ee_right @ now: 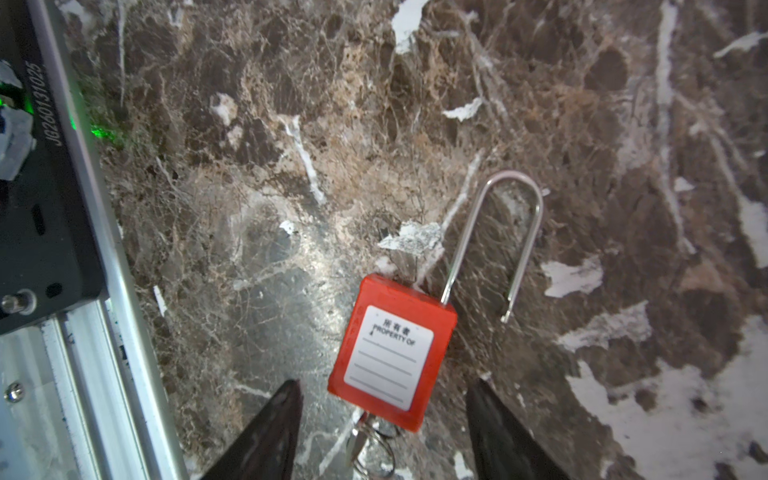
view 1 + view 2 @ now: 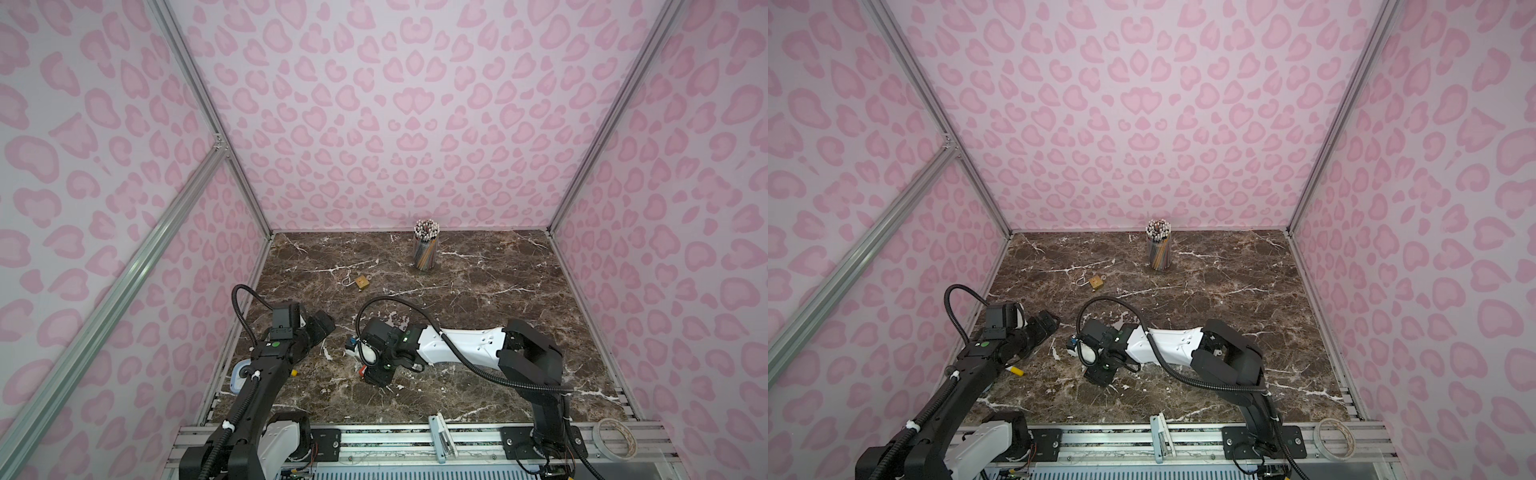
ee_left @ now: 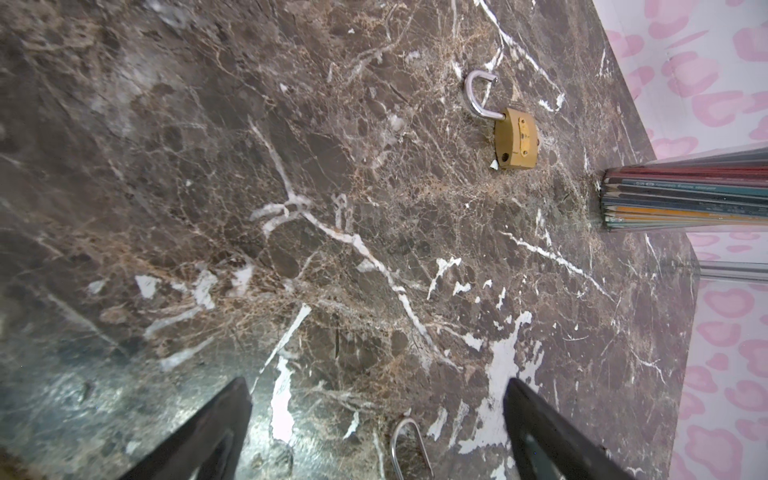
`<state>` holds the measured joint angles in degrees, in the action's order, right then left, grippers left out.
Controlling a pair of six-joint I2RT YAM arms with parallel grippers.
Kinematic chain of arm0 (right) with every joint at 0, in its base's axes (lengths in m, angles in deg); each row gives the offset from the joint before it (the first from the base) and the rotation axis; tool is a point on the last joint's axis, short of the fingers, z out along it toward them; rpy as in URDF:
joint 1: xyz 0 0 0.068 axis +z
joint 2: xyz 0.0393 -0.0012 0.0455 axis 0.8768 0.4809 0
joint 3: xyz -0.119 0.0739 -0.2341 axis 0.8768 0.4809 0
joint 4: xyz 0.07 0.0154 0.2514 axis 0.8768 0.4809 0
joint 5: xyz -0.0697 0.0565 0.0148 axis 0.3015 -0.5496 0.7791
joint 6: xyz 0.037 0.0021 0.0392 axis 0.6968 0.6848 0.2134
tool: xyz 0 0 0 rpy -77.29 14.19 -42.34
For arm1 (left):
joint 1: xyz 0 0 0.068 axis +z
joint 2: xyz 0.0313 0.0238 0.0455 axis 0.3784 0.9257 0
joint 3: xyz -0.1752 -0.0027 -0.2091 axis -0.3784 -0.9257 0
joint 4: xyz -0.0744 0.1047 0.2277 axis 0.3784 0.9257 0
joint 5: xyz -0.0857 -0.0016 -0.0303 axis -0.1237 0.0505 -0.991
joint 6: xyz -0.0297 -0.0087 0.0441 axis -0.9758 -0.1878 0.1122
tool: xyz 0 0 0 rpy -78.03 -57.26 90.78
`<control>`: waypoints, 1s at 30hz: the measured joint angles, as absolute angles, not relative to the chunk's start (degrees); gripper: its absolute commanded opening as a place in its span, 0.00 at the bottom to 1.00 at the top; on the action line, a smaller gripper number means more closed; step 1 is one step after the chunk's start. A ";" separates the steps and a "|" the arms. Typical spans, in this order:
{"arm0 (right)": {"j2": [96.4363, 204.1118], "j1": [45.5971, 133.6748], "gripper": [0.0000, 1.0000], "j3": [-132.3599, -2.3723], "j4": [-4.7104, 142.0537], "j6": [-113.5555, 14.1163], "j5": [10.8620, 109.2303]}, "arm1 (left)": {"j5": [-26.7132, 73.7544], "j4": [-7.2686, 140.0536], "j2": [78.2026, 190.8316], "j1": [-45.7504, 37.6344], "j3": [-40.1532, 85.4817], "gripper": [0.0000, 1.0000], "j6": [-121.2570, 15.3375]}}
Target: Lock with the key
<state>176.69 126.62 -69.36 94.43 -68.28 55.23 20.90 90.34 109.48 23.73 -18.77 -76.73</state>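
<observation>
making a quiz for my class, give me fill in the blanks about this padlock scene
1. The red padlock has a white label reading PROPERTY ____.
2. The shackle of the brass padlock stands ____.
3. The cup near the back wall holds ____.
4. The right gripper has its open jaws either side of the ____ padlock.
Missing words: OF; open; pencils; red

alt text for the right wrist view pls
A red padlock with a white label lies flat on a brown marble table, its silver shackle open and a ringed key at its base. Two black fingers stand apart either side of it, not touching.
</observation>
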 measured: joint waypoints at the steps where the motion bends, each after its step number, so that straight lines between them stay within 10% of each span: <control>1: 177.06 126.62 0.61 -69.57 94.65 -68.28 55.27 | 20.90 90.34 109.50 23.77 -18.77 0.96 -76.73; 30: 178.61 125.61 0.35 -69.88 95.32 -66.91 58.09 | 17.78 90.47 111.25 24.10 -19.25 0.96 -76.52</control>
